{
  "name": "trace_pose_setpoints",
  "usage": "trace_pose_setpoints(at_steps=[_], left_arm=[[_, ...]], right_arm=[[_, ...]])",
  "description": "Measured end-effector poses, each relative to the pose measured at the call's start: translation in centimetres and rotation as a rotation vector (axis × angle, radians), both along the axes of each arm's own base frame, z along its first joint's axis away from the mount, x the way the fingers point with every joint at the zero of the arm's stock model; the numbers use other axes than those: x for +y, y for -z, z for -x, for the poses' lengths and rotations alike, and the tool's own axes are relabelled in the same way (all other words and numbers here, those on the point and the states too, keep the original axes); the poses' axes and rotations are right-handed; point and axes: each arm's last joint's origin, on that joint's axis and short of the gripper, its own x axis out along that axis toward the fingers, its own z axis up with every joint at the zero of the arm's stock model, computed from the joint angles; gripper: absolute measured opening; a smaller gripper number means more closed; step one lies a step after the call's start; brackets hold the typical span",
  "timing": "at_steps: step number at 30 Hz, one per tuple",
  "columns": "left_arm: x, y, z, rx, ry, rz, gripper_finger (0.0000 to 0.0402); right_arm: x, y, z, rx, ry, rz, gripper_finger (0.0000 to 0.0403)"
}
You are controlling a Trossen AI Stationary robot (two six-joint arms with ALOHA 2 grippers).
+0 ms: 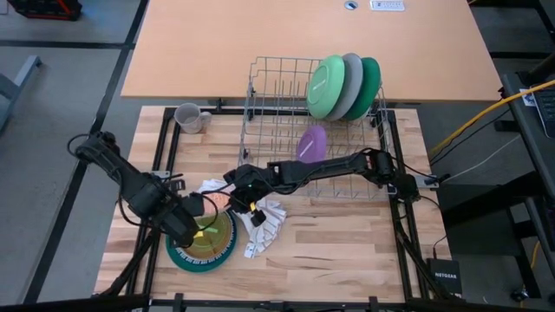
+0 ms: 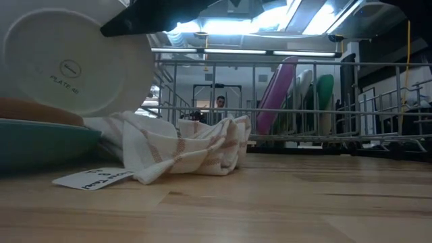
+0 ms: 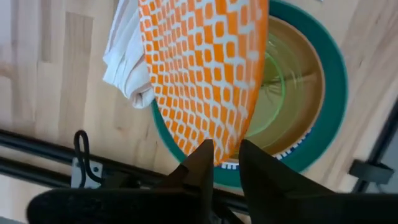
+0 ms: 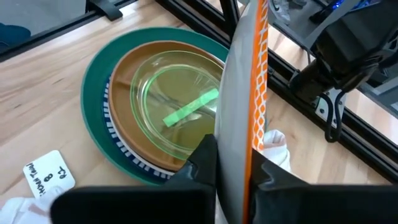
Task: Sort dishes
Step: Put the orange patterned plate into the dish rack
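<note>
An orange-and-white patterned plate [image 3: 205, 68], white underneath [image 2: 74, 64], stands on edge over a stack at the table's near left: a teal plate [image 4: 93, 118], a brown bowl [image 4: 124, 71] and a green glass dish [image 4: 180, 106]. My right gripper [image 4: 233, 158] is shut on the patterned plate. My left gripper [image 3: 227, 152] points down over the stack [image 1: 204, 244], nearly shut, with its fingers on either side of the plate's opposite rim. Green, grey and teal plates [image 1: 342, 87] and a purple one [image 1: 312, 143] stand upright in the wire rack [image 1: 277, 82]. My right gripper pinches the patterned plate's rim [image 4: 239, 140] between its two fingers, one on the grey-white back and one on the orange face. The fingers slant down from the table's right side. The plate stands on edge above the stack; whether its lower rim touches the bowl I cannot tell.
A striped white cloth [image 1: 260, 217] with a paper tag [image 2: 91, 179] lies bunched just right of the stack, under my right arm. A grey mug [image 1: 189, 117] stands at the far left beside the rack. A person [image 2: 221, 102] shows in the room beyond.
</note>
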Motion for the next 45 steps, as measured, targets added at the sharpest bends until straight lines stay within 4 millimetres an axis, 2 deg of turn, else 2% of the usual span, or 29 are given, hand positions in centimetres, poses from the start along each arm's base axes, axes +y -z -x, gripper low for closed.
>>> trace_pose_setpoints(at_steps=[10,17,21,28,33,40,45], left_arm=[[1.4,-3.7,3.5,-0.153,-0.082,0.142,0.0029],[2.6,-5.0,5.6,-0.296,-0.097,0.138,0.0003],[3.1,-5.4,6.2,-0.355,-0.094,0.116,0.0003],[3.3,-5.6,6.4,-0.376,-0.031,0.084,0.0001],[4.1,-6.0,6.8,-0.437,0.021,0.026,0.0002],[5.9,-7.0,8.0,-0.582,0.050,-0.096,0.0002],[6.5,-7.4,8.4,-0.634,0.082,-0.175,0.0002]], right_arm=[[0.0,-0.1,0.0,0.005,0.029,-0.026,0.0021],[0.1,-0.4,-0.2,-0.022,0.047,-0.061,0.0020],[0.1,-1.1,-0.4,-0.037,0.059,-0.083,0.0020],[0.1,-3.9,-0.6,-0.098,0.086,-0.134,0.0020],[-0.3,-5.8,-0.2,-0.053,0.222,-0.135,0.0020],[-0.7,-9.0,1.9,0.139,0.366,-0.199,0.0020],[-1.1,-12.2,4.1,0.119,0.447,-0.275,0.0020]])
